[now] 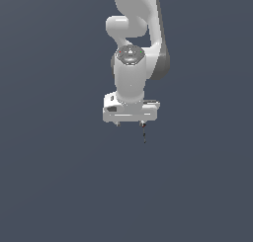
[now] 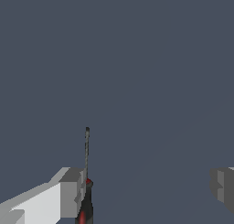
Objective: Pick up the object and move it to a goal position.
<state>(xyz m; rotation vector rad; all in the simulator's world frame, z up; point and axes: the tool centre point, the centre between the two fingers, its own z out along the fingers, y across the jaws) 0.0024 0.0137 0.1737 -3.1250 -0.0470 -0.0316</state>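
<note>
Rod point(image 2: 86, 150) | touching one finger point(image 2: 68, 191) | claw point(image 1: 130, 123) wide apart

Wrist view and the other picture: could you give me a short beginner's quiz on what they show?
1. True or false: the gripper is shut on the rod.
2. Which colour is the rod's end nearest the gripper? A red, B green, C yellow.
3. Fill in: in the wrist view, the rod lies close beside ___ of the two fingers.
Key: 1 false, the fingers stand wide apart; 2 A; 3 one.
</note>
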